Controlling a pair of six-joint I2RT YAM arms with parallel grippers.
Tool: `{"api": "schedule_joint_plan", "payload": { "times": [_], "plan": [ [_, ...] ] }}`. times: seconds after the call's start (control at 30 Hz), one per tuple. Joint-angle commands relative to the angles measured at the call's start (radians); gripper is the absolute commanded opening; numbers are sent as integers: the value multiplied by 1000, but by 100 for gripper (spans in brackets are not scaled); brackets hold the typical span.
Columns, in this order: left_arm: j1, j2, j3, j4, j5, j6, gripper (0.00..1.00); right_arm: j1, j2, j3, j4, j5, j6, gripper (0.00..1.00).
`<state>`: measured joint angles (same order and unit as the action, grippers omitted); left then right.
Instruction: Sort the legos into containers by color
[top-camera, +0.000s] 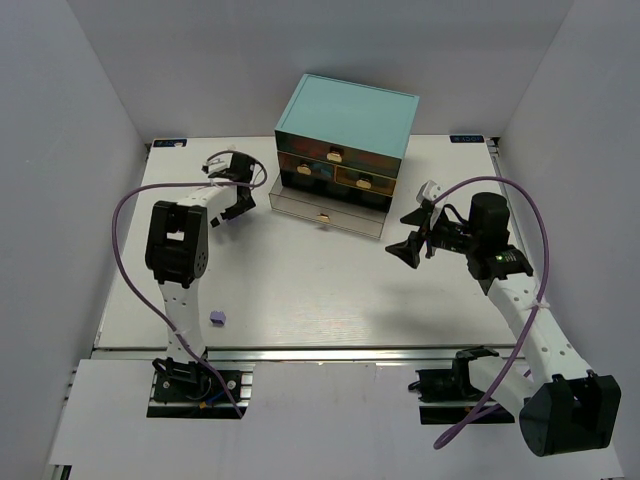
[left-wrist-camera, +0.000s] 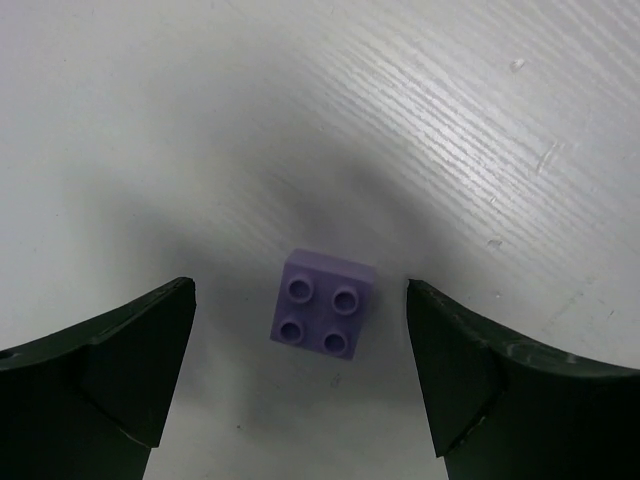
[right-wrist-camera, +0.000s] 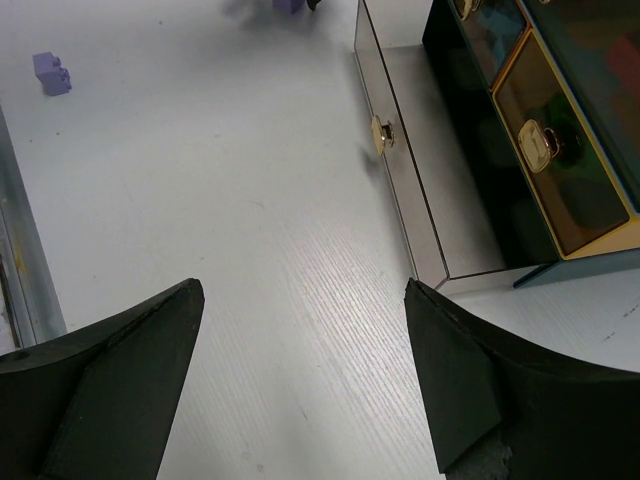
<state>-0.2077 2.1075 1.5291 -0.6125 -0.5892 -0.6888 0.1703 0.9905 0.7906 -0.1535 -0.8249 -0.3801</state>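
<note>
One lavender brick (top-camera: 216, 318) lies on the table (top-camera: 330, 290) close to the left arm's base. Farther in, the right gripper (right-wrist-camera: 305, 290) hangs over bare table, its jaws wide apart and holding nothing. The left gripper (left-wrist-camera: 300, 292) points down with jaws spread either side of a second brick (left-wrist-camera: 323, 303), lavender and studs up, which touches neither finger. At the back stands the teal cabinet (top-camera: 345, 118), with its bottom drawer (top-camera: 325, 212) pulled out.

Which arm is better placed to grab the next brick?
Left. The left tool is open and lined up on a lavender brick lying on the table. The right tool, open and empty, hangs beside the pulled-out drawer.
</note>
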Motion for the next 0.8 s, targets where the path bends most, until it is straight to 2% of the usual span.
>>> {"api": "schedule_joint_plan", "payload": {
  "times": [0.0,0.17,0.2,0.37,0.4,0.43,0.53,0.6,0.7,0.73,0.77],
  "plan": [
    [11,17,29,-4,31,60,94,-3,5,12,8,-5,-16,87],
    [21,-1,3,25,77,67,74,-2,14,12,6,0,-17,87],
    [21,-10,-9,34,84,71,67,-3,14,12,8,0,-19,87],
    [21,-63,-57,69,160,75,43,-2,16,13,5,-2,-17,87],
    [21,-85,-61,74,166,80,38,0,16,13,6,-2,-17,87],
    [21,-99,-67,83,172,92,29,-3,13,13,5,-5,-19,86],
    [21,-177,-101,112,190,121,15,-5,7,13,5,-5,-16,87],
    [11,-275,-147,160,218,147,11,-2,4,13,5,-8,-16,87],
    [1,-453,-269,313,409,241,2,0,5,15,6,-13,-19,86],
    [1,-492,-305,417,481,247,0,0,5,15,2,-14,-17,86],
    [1,-524,-355,460,625,247,0,0,10,16,2,-14,-19,85]
  ]
}}
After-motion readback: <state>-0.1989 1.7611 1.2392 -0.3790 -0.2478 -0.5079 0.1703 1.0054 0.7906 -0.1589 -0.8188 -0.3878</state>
